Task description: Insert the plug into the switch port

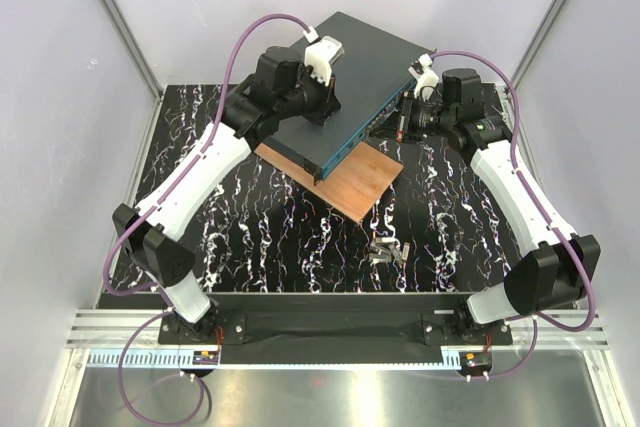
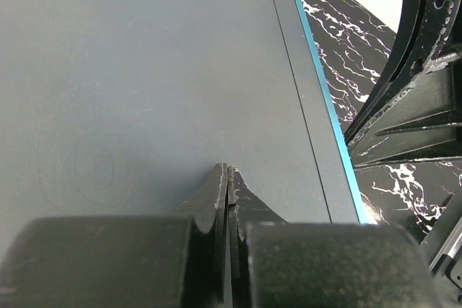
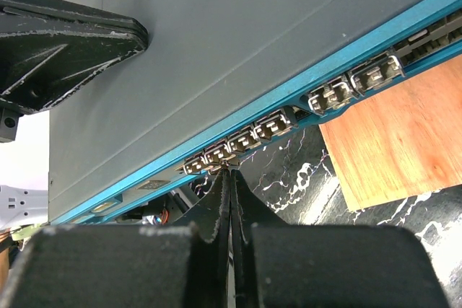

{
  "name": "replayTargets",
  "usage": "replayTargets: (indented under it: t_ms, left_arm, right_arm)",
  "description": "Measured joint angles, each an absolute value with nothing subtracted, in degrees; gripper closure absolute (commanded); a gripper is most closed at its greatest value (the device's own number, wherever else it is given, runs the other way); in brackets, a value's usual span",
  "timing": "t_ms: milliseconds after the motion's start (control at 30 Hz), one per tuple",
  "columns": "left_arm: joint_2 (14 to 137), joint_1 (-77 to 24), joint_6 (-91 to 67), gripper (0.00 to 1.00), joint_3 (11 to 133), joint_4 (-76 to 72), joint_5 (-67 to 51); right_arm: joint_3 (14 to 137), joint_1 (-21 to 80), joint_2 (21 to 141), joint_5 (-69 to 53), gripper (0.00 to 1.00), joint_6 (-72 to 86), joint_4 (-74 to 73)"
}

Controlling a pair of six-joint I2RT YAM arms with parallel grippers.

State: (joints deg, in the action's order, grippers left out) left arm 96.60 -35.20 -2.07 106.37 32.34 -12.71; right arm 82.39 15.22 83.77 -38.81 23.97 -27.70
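Large flat dark grey-teal switch box (image 1: pixel 350 87) sits upper centre of top view, partly over a thin brown wooden board (image 1: pixel 352 184); left gripper (image 2: pixel 227 171) jaws pressed together, empty, tips on its top; right gripper (image 3: pixel 229 171) likewise, tips at the front port row (image 3: pixel 245 138).

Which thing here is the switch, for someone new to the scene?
Look to the far end of the black white-veined mat. The large flat box there is the switch. Unlike the thin brown wooden board poking out beneath it, it has a dark grey top and a teal front edge lined with ports.
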Motion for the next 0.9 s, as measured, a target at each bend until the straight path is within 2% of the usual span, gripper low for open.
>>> replayTargets:
  t_ms: [200,467,700,900]
  left_arm:
    - [98.8,-32.91,-1.87,1.0,111.7,35.51,-12.34]
    - [101.84,-21.21,3.66,1.0,120.68,36.64,-6.68]
    - [103.04,-15.62,10.87,1.0,121.03,36.82,-3.88]
    - [105.47,-13.37,15.42,0.98,121.05,40.14,-7.07]
  right_arm:
    - [82.39,15.2,83.77,-38.92,1.0,23.81,-27.68]
    - [82.39,15.2,83.77,-39.11,1.0,22.94,-27.68]
    - [82.39,15.2,83.74,-39.2,1.0,22.28,-27.66]
    - [82.39,15.2,83.74,-39.35,1.0,21.34,-27.66]
